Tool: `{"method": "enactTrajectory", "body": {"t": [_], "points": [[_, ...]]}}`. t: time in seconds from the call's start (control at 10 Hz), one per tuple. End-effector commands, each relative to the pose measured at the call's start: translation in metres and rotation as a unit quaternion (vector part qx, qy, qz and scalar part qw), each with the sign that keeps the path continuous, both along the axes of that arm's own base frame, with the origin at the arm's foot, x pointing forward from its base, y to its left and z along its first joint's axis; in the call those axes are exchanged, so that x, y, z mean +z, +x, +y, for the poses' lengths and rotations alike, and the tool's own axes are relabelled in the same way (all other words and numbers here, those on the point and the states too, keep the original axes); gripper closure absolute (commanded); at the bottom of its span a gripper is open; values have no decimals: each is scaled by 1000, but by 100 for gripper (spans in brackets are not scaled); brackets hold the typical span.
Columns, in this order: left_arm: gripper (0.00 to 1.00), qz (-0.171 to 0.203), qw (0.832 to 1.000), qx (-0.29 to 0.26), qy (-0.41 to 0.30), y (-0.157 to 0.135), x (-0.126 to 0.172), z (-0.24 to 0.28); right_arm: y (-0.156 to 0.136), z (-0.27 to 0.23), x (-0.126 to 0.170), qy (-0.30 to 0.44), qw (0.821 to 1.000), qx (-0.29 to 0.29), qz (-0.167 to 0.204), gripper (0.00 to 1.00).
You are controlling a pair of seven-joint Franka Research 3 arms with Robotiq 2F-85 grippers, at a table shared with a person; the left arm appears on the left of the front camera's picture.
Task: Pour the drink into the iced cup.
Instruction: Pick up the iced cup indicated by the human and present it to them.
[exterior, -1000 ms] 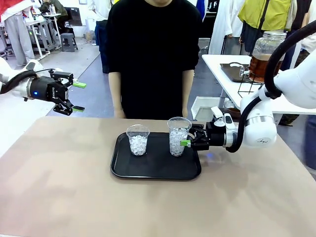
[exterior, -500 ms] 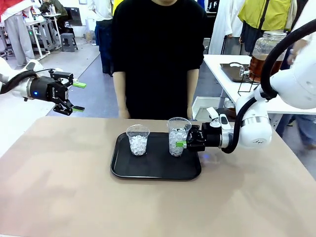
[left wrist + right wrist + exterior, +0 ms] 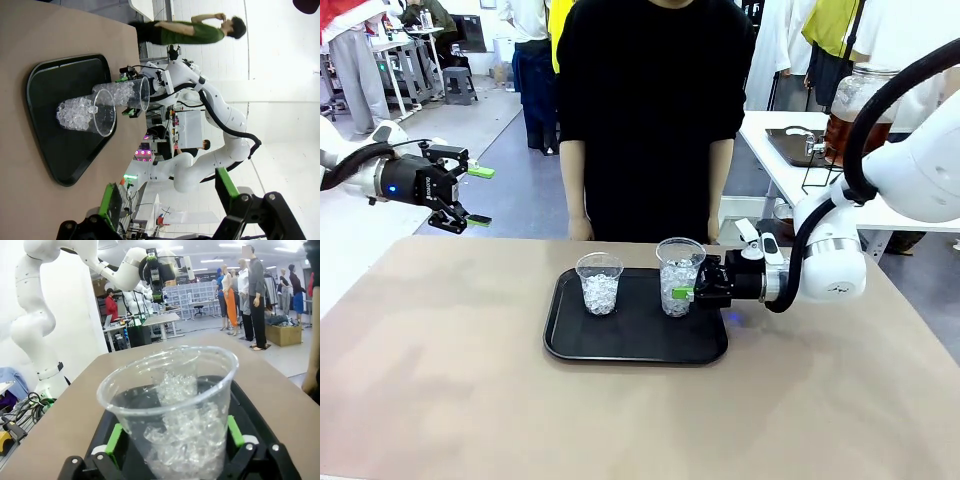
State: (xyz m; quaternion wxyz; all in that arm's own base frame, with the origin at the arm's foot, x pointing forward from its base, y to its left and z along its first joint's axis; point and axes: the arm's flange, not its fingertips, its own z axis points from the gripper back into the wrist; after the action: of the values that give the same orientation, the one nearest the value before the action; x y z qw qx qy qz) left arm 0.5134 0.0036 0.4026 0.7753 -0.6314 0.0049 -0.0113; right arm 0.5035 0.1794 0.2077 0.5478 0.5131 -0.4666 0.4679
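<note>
Right wrist view, nearest first: my right gripper (image 3: 174,437) stands open with the iced cup (image 3: 170,390) upright between its green pads (image 3: 114,439). One pad sits on either side of the wall, just beside it; I cannot tell whether they touch. So the cup lies dead ahead, its long axis vertical and square across my fingers, and I judge a plain squeeze would take it.

The front view adds the rest. That cup sits at the right of the black tray (image 3: 620,345), with a second iced cup (image 3: 599,283) to its left. My left gripper (image 3: 480,196), also spread open and empty, hangs well apart at the far left. The drink (image 3: 842,135), amber in a jar on the side table at far right, is nearer my right arm.
</note>
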Motion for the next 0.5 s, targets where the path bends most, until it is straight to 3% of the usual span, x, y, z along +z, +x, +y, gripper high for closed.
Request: {"method": "enactTrajectory", "body": {"t": [0.0, 0.3, 0.4], "points": [[0, -2, 1000, 1, -3, 0, 1, 0, 6, 14, -2, -3, 1000, -11, 13, 0], [0, -2, 1000, 1, -3, 0, 1, 0, 7, 19, -4, -3, 1000, -12, 18, 0], [0, -2, 1000, 1, -3, 0, 1, 0, 7, 20, -5, -9, 1000, -11, 26, 12]]}}
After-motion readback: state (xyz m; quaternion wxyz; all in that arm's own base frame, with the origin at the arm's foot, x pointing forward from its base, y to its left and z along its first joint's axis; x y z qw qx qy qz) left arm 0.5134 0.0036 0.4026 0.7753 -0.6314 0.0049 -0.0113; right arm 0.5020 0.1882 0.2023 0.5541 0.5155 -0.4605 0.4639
